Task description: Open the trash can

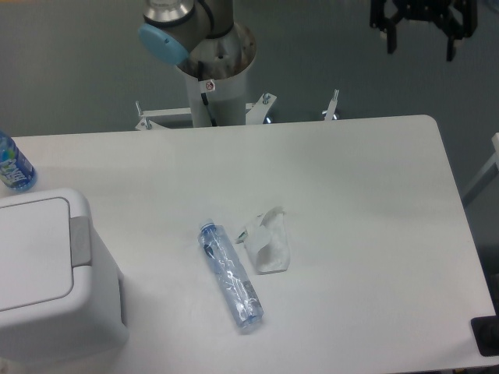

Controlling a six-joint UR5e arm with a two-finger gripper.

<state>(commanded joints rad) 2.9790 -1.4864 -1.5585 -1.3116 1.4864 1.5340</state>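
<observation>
Arm base [212, 74] mounted at the far edge of the surface [351, 202], a white column with a small red-and-white sticker on its front, the mark too small to read. Above it a grey joint with a light blue cap [164, 43], cut off by the top of the view. Rest of the arm out of view, reaching to the right. Claw [422, 35] high in the top right corner, beyond the far edge of the surface, well apart from everything below, black, pointing down, fingers spread with a clear gap between them and gripping nothing.

Trash can [54, 276] at the near left corner of the surface, large, boxy, white, with rounded corners. Flat lid closed and level, a grey tab [79, 241] along its right edge. Partly cut off by the left edge of the view.

Clear plastic bottle [230, 275] lying on its side near the middle of the surface, blue cap end toward the far side, crushed a little, any label unreadable. Just beside it on the right, a small white crumpled wrapper [267, 241], close to the bottle's upper half but whether touching cannot be told.

Second bottle [13, 165] at the far left edge, upright, blue with a blue-and-green label, lettering too blurred to read, only partly in view. Dark object [487, 335] at the near right corner, cut off by the frame.
</observation>
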